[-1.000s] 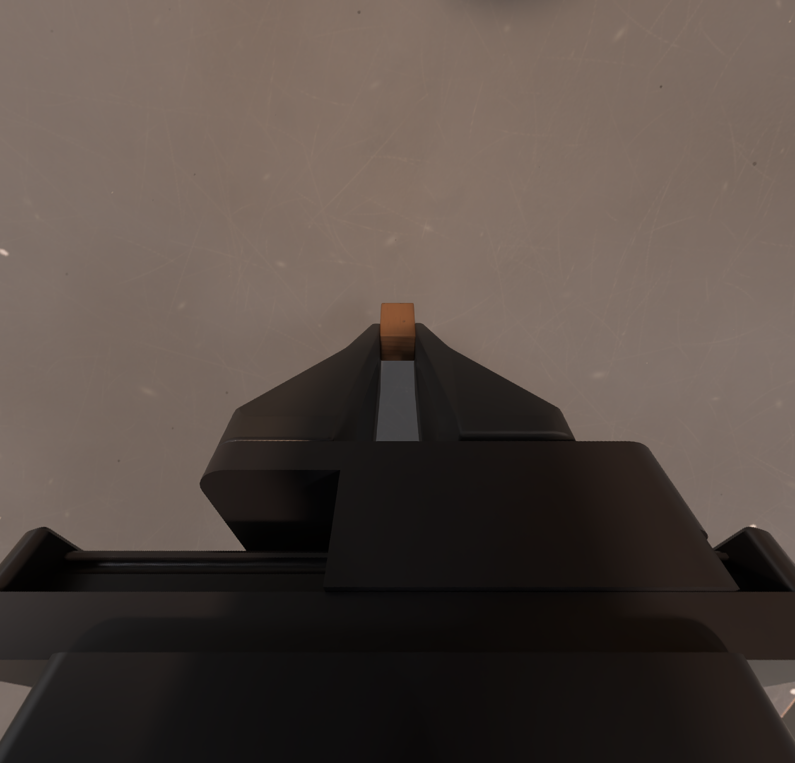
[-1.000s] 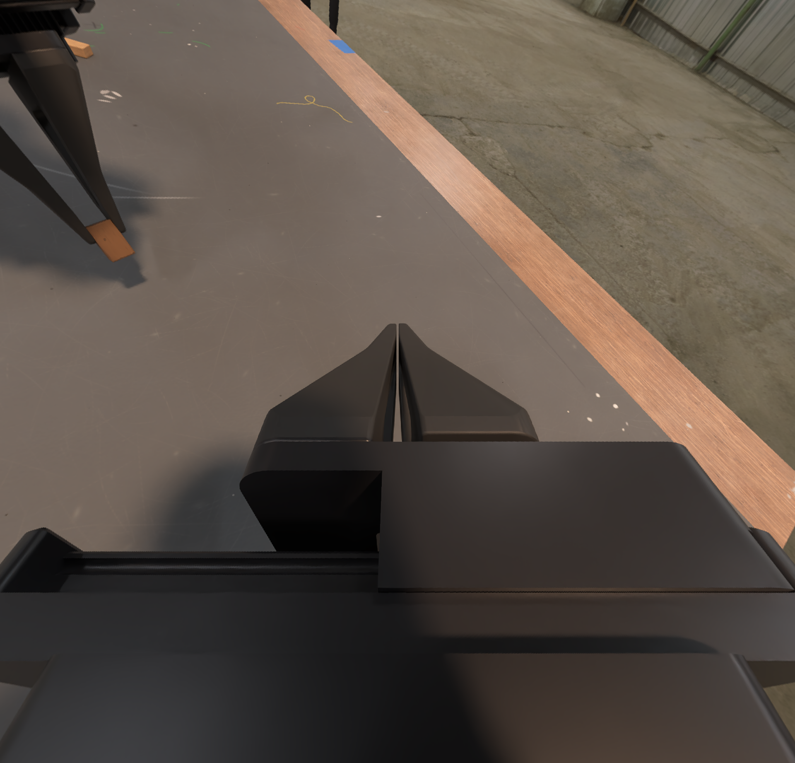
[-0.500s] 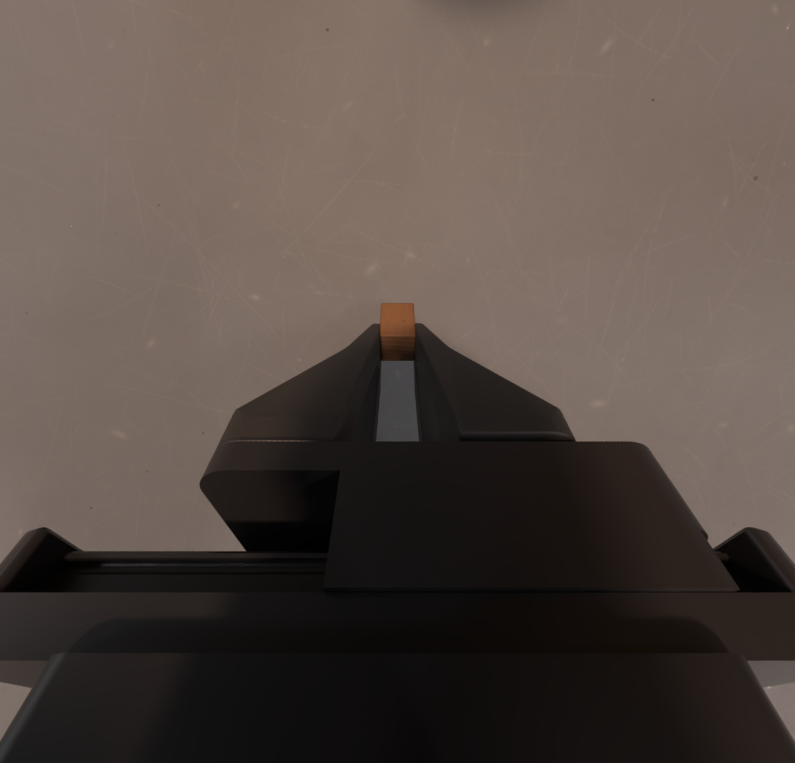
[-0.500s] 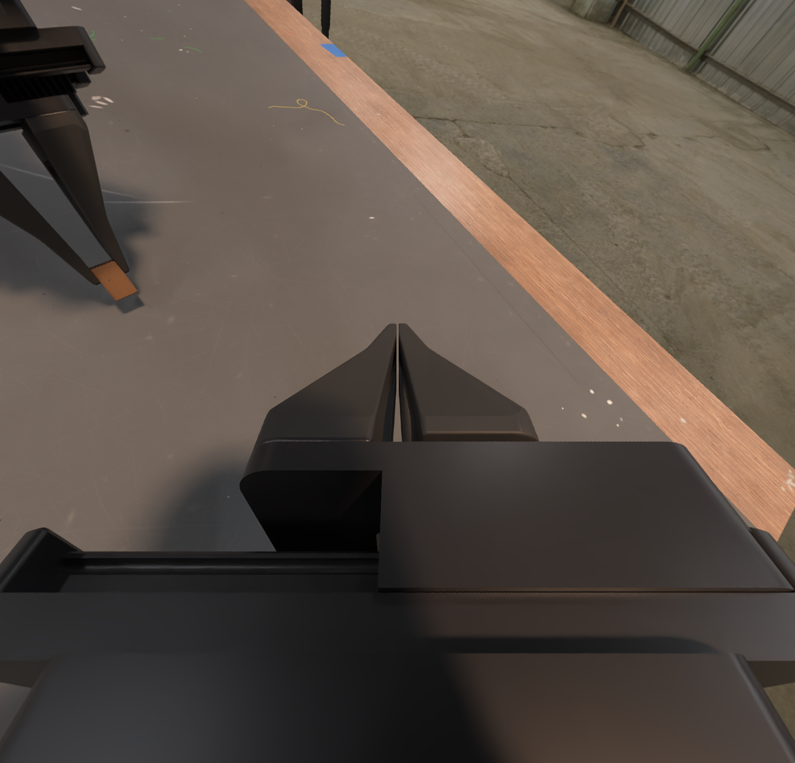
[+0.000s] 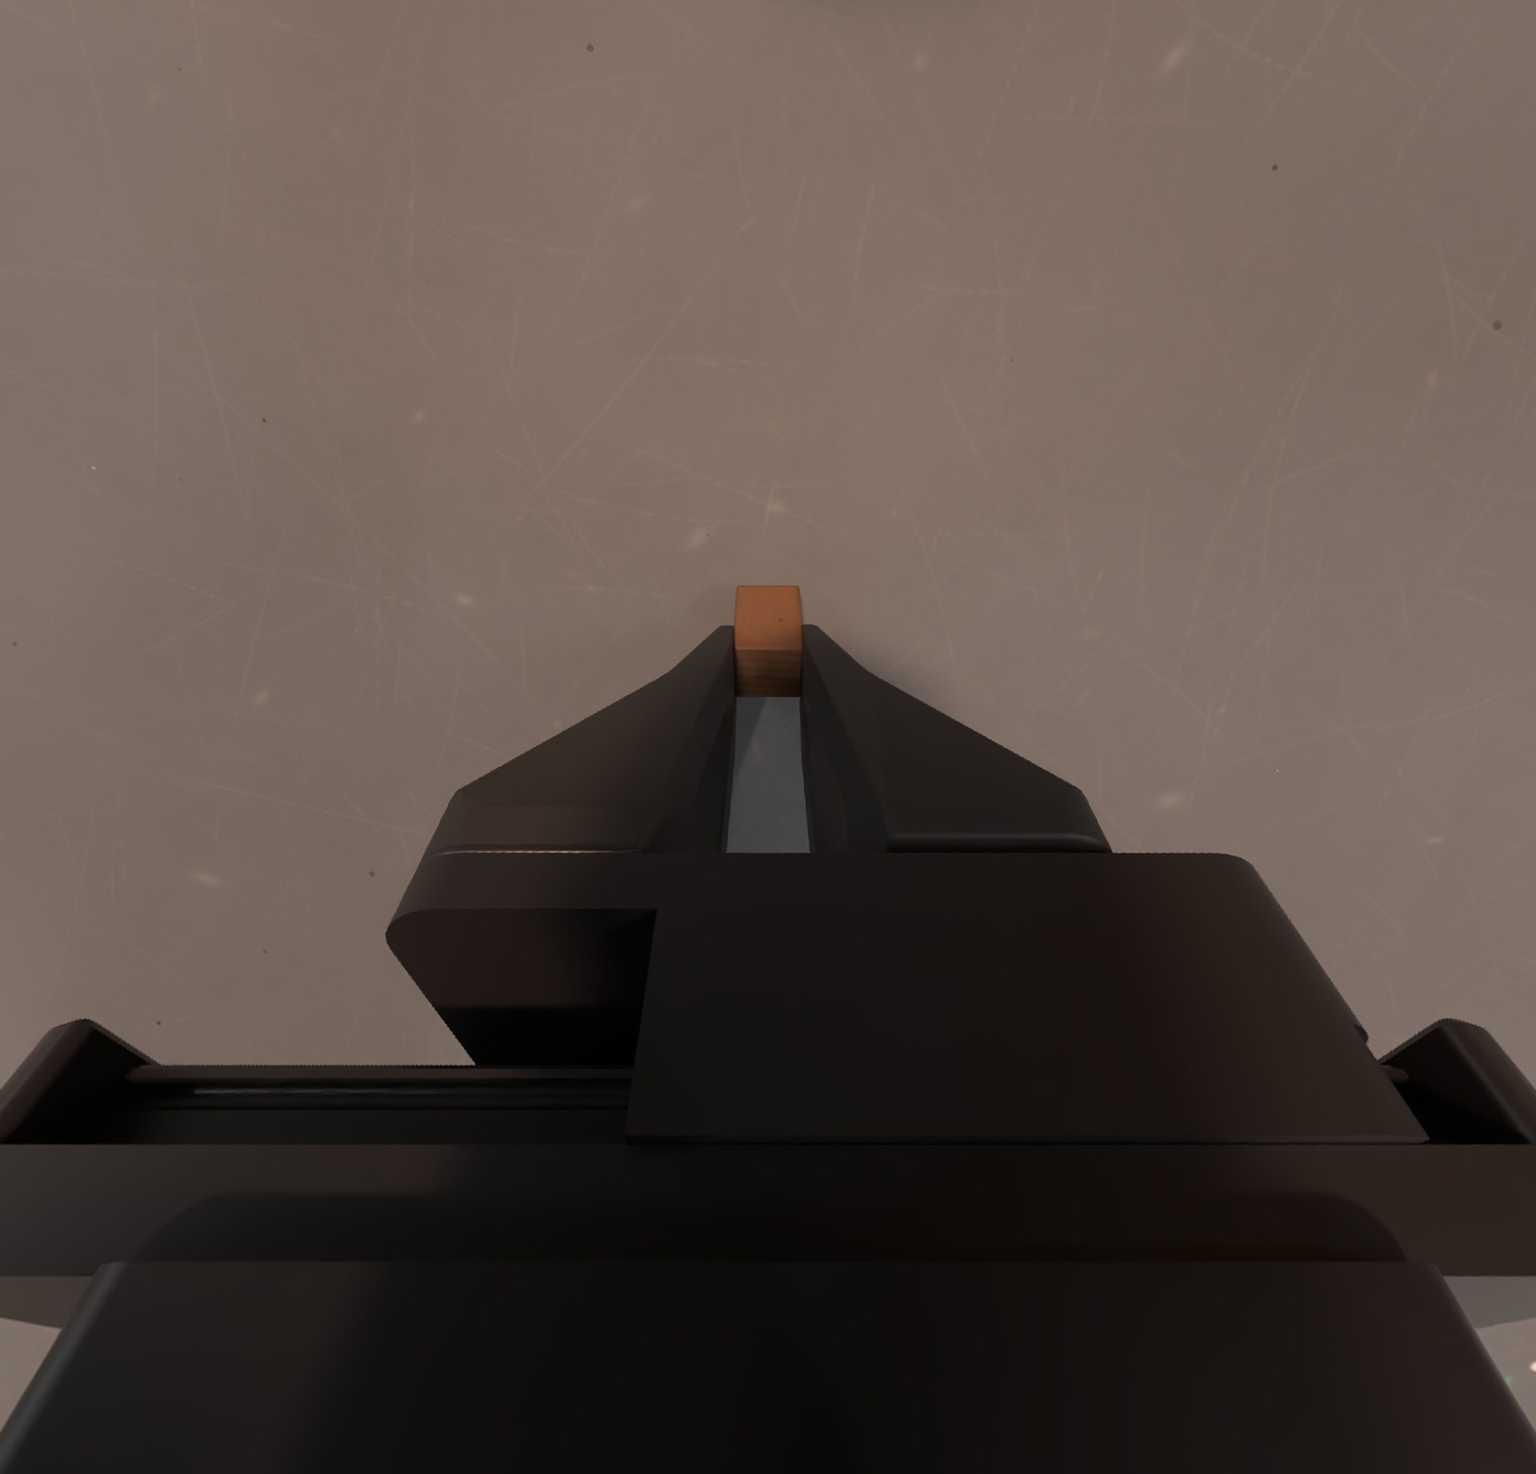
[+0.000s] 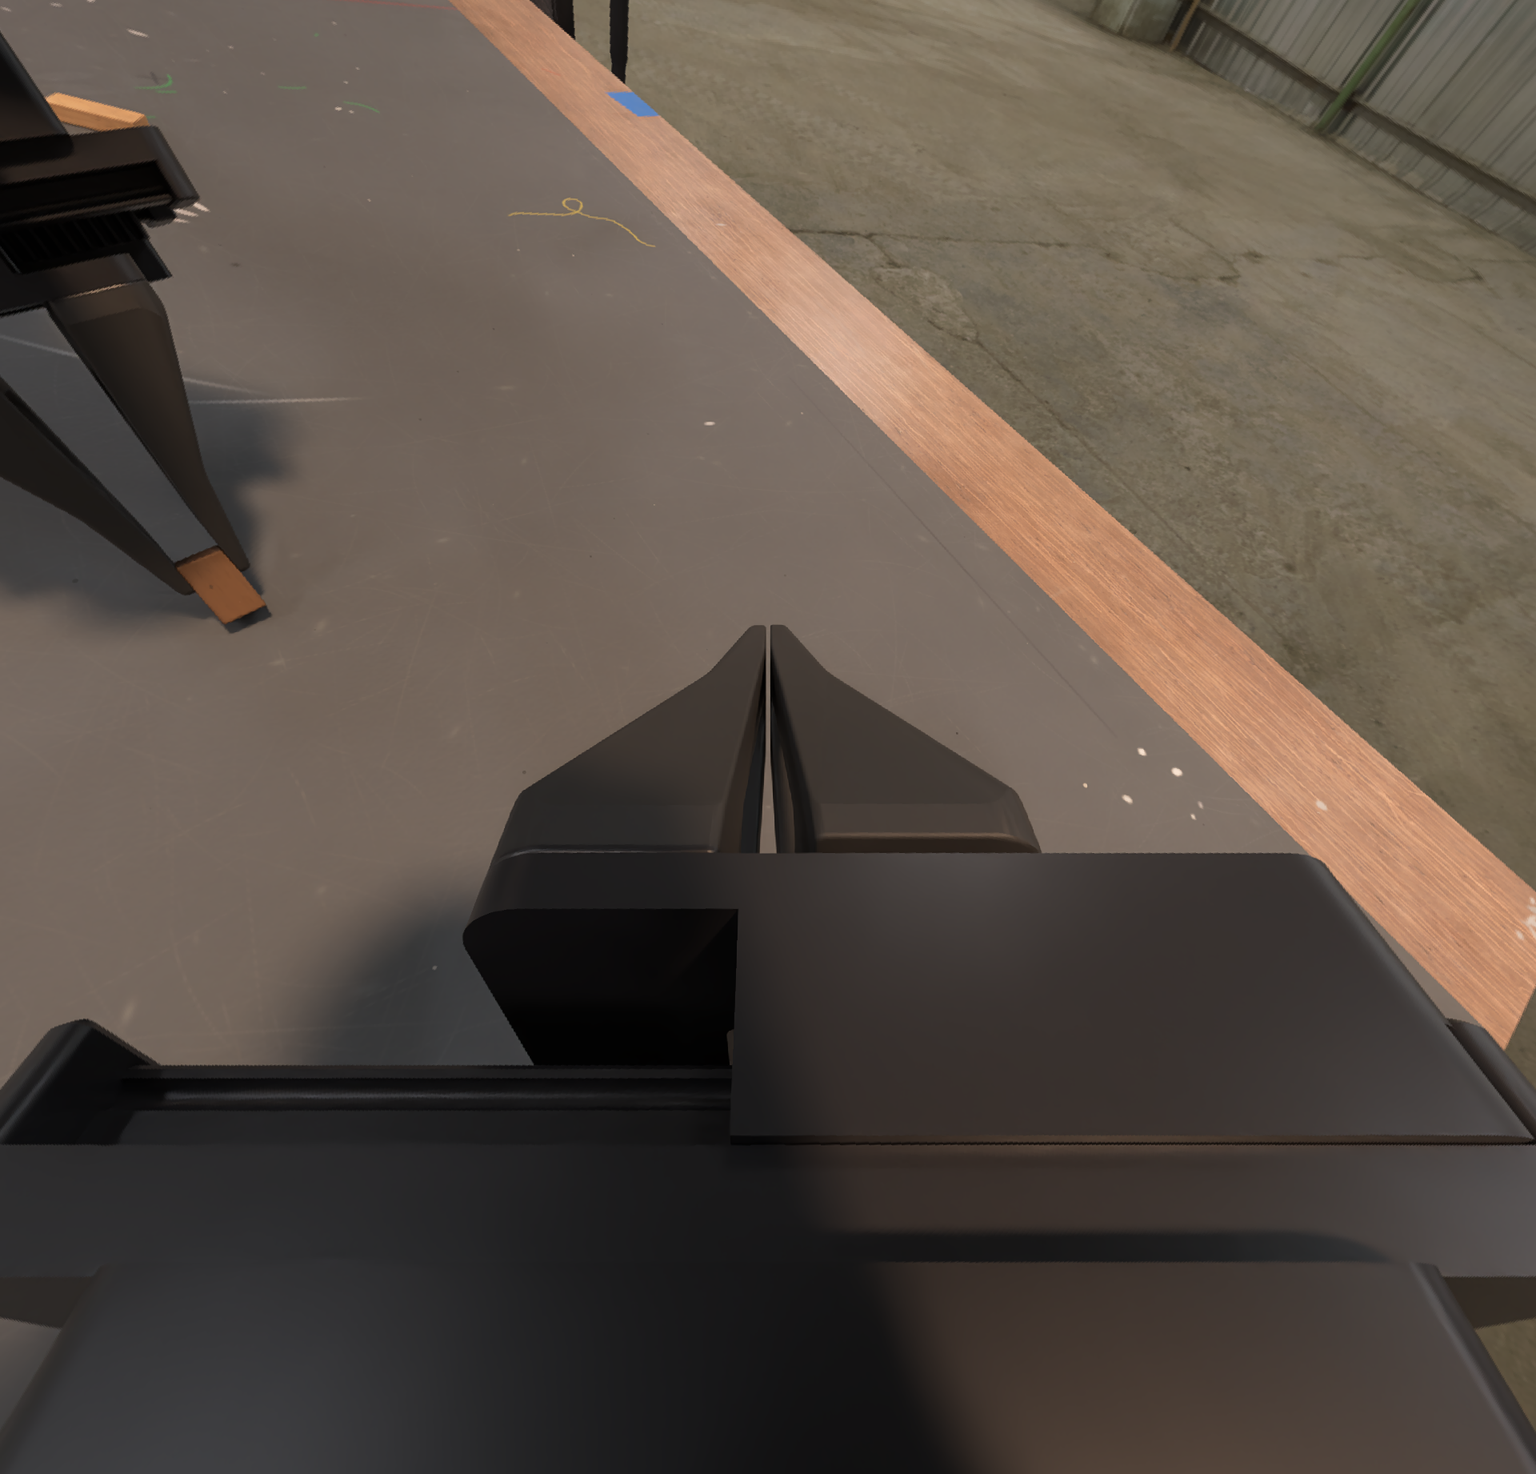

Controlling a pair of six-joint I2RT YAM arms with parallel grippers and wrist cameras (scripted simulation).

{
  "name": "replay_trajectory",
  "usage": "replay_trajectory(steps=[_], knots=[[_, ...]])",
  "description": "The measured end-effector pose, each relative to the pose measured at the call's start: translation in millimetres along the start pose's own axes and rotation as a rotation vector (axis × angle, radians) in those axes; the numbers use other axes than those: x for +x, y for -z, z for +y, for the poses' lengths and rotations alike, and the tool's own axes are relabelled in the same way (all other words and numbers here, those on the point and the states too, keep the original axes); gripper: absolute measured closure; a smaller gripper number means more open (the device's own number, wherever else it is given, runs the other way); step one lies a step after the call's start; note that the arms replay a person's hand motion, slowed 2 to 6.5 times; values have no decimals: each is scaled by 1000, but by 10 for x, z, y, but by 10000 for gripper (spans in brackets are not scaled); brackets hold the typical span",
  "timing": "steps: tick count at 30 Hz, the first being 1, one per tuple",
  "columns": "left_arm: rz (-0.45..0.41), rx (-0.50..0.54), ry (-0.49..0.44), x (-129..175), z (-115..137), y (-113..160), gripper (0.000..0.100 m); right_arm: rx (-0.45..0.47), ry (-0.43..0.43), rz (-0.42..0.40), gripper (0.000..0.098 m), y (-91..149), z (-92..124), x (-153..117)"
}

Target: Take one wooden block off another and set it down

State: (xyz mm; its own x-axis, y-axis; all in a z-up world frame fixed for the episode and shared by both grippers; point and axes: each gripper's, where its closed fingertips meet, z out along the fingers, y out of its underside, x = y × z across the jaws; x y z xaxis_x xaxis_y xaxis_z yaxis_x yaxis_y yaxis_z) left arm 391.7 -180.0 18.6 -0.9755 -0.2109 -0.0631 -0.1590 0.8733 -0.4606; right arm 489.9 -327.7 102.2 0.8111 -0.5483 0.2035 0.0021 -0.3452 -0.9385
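While the left gripper [image 5: 768,644] points straight down at the table [image 5: 416,353], it is clenched on a small wooden block [image 5: 768,621], which sits right at the fingertips with its far end poking out just beyond them. In the right wrist view the same block [image 6: 221,584] appears at the tips of that gripper [image 6: 204,574], so low that its dark shadow lies directly under it; I judge it touching the table or a hair above, and cannot tell which. A second wooden block [image 6: 93,112] lies flat behind the left gripper's body, well apart from the held one, so the lift off the stack looks done and only the setting down remains.

The right gripper [image 6: 766,644] hovers over bare table with its two fingers pressed together and nothing between them, the wooden table edge [image 6: 1080,536] off to its right side.

The block looks stiff and light, with flat faces and square corners, so it should neither bend nor crush under the fingers. Smooth wood can slide a little against hard fingers, and the present hold is near one end, which gives it leverage to pivot. Holding across two opposite flat sides, closer to the middle, would be steadier. For release, the risk I see is the block tipping or skidding if the fingers part before its underside rests flat.
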Motion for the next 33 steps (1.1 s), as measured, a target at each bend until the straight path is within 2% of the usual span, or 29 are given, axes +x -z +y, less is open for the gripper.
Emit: replay_trajectory(steps=[33], knots=[[-15, 16, -45, 20, -68, -33, 873, -5, -9, -4, 970, -5, 32, -20]])
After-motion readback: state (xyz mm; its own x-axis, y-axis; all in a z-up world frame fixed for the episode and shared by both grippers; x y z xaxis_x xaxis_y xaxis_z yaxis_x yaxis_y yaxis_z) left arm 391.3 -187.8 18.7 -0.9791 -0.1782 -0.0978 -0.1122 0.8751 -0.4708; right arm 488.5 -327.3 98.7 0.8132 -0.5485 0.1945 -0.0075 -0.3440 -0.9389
